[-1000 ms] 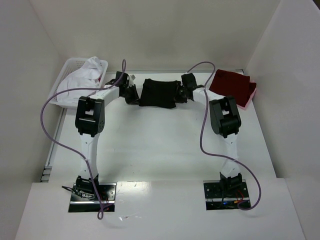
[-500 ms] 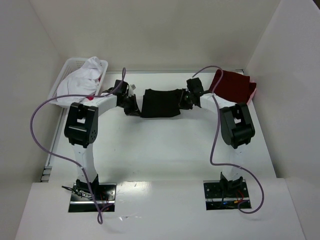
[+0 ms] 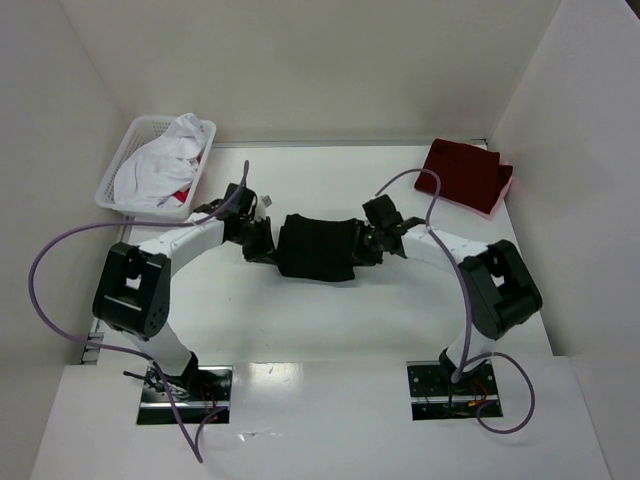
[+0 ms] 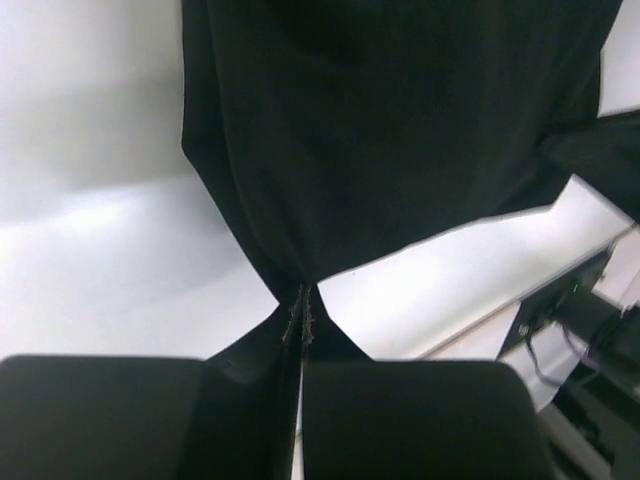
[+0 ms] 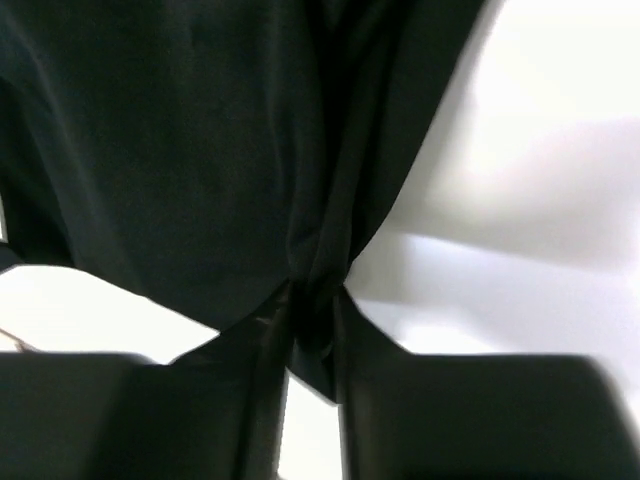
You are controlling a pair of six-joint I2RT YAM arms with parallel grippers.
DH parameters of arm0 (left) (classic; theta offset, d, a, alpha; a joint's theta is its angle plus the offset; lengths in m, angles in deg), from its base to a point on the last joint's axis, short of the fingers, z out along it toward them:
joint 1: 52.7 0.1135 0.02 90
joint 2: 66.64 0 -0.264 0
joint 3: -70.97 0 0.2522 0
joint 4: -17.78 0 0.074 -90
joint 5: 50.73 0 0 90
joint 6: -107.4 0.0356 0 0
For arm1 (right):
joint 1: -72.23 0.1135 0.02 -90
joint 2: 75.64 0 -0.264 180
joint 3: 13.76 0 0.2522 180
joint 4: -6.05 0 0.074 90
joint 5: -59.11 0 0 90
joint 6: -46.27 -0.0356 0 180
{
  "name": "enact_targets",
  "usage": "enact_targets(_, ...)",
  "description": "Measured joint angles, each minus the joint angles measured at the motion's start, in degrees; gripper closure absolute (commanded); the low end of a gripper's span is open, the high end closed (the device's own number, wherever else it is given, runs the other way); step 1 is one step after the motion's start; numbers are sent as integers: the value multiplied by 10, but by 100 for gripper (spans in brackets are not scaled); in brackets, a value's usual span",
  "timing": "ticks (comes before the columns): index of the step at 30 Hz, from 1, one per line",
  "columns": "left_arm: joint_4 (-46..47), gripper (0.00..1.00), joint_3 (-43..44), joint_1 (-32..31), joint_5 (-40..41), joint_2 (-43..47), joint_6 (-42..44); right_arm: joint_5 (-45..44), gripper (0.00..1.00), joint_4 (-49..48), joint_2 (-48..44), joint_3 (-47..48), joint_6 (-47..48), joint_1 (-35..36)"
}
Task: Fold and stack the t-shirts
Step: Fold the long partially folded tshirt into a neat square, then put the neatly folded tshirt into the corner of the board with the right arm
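Observation:
A black t-shirt [image 3: 318, 248] hangs stretched between my two grippers over the middle of the table. My left gripper [image 3: 262, 243] is shut on its left edge; in the left wrist view the cloth [image 4: 400, 140] is pinched at the fingertips [image 4: 303, 310]. My right gripper [image 3: 368, 245] is shut on its right edge; the bunched cloth [image 5: 200, 150] is clamped between the fingers [image 5: 315, 320]. A dark red t-shirt [image 3: 466, 174] lies folded at the back right. White and red t-shirts [image 3: 160, 168] are heaped in the basket.
A white plastic lattice basket [image 3: 122, 160] stands at the back left. White walls close in the table at the left, back and right. Purple cables loop from both arms.
Both grippers have carried the black t-shirt from the back of the table toward the near side; the arms have folded outward and lower.

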State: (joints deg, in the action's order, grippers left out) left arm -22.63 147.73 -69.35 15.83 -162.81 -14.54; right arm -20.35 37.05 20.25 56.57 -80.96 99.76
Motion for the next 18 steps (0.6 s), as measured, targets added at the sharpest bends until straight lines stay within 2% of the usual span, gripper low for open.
enact_targets(1,-6,97,-10,-7,0,11,-1,-1,55,5,-16,-12,-8,0)
enact_targets(3,-23,85,-23,-20,2,29,-7,-6,47,14,-46,-28,-21,1)
enact_targets(4,-29,67,-26,-25,4,37,-10,-9,37,17,-60,-30,-25,1)
enact_targets(5,-36,56,-28,-29,8,47,-12,-13,32,18,-71,-31,-29,1)
enact_targets(7,-50,42,-29,-31,22,66,-19,-21,23,19,-93,-31,-33,1)
enact_targets(8,-56,32,-28,-30,30,75,-22,-24,15,19,-101,-31,-35,1)
enact_targets(10,-70,26,-18,-30,43,86,-25,-29,8,18,-108,-31,-38,1)
enact_targets(11,-73,23,-10,-30,49,87,-25,-30,0,18,-108,-31,-38,1)
enact_targets(16,-80,12,19,-27,71,87,-25,-39,0,17,-98,-31,-33,1)
enact_targets(18,-82,12,27,-25,76,87,-24,-45,0,14,-89,-31,-29,1)
